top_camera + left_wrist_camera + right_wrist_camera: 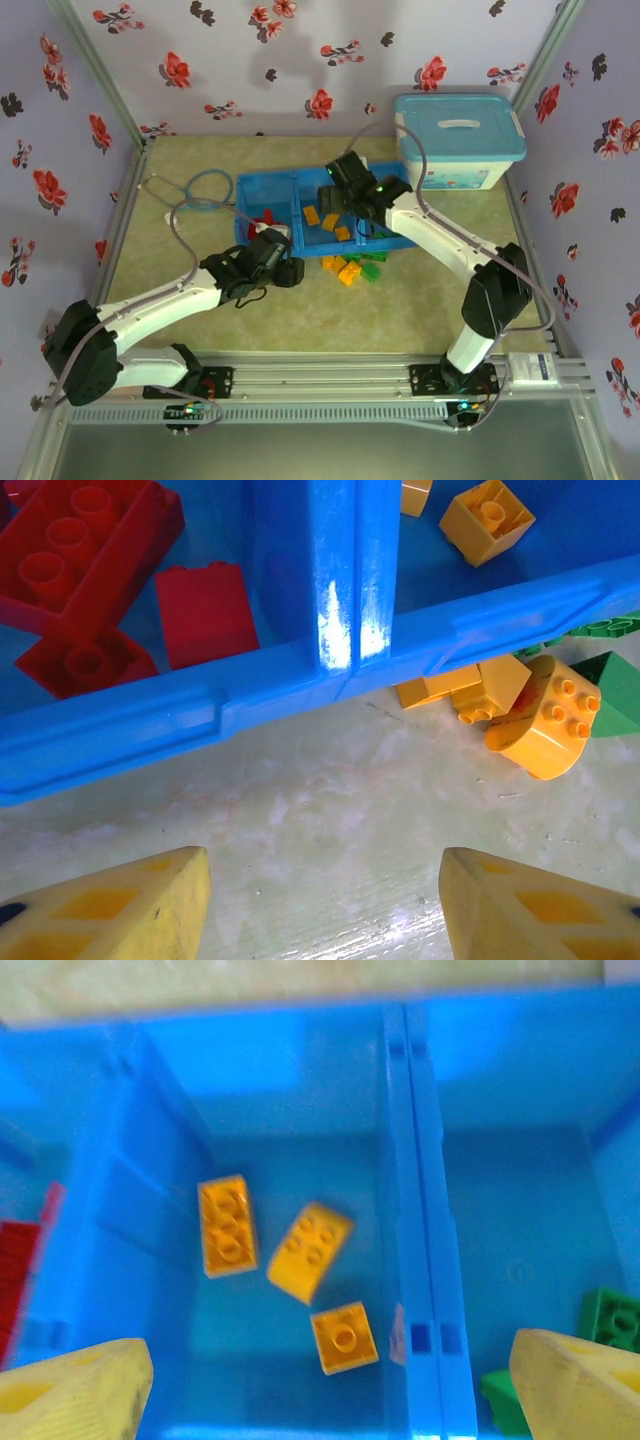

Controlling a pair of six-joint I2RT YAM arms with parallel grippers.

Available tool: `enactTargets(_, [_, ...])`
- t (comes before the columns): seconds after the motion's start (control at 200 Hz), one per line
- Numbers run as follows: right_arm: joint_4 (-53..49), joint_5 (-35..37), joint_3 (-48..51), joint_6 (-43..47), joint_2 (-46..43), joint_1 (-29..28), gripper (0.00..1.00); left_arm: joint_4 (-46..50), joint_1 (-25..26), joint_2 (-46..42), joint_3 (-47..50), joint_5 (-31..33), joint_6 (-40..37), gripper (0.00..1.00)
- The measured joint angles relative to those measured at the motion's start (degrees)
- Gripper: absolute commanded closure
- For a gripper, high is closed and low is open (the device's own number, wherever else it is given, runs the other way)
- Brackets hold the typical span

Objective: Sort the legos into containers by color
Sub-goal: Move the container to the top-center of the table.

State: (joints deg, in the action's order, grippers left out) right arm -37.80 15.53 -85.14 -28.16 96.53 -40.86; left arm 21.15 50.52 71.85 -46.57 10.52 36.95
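Left arm: reaches low from its base, forearm slanting toward the tray's near wall.
Left pincer (325, 865): jaws apart, nothing between them, over bare tabletop (300, 810) just short of the tray. That seems a ready stance for the pile to its right.
Loose bricks (350, 268): orange and green, heaped on the tabletop against the tray's near wall and not yet sorted. A small orange one (540, 720) lies nearest the left pincer, probably the easiest pick.
Tray (240, 200): three compartments side by side, so each colour gets its own.
Red bricks (90, 540): in the left compartment.
Orange bricks (310, 1250): three flat on the middle compartment's floor, apart from each other.
Green bricks (610, 1320): in the right compartment, past the divider.
Right arm: elbow raised, forearm leaning in over the tray from the right.
Right pincer (330, 1360): spread wide and empty, pointing down over the middle compartment. An orange brick let go there would land with its colour.
Bin (460, 140): lidded, far right, no part in the sorting.
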Motion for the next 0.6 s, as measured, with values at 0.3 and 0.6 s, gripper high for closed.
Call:
enactTargets(0.3, [-0.94,-0.31,5.77,-1.51,-0.11,0.13,0.23,-3.21,0.00,6.47,-0.33,-1.77,0.46,0.41])
enactTargets(0.6, [-1.36,0.11,6.01,-1.79,3.45,2.29,0.57,-6.01,-0.11,7.98,-0.31,-3.30,0.57,0.41])
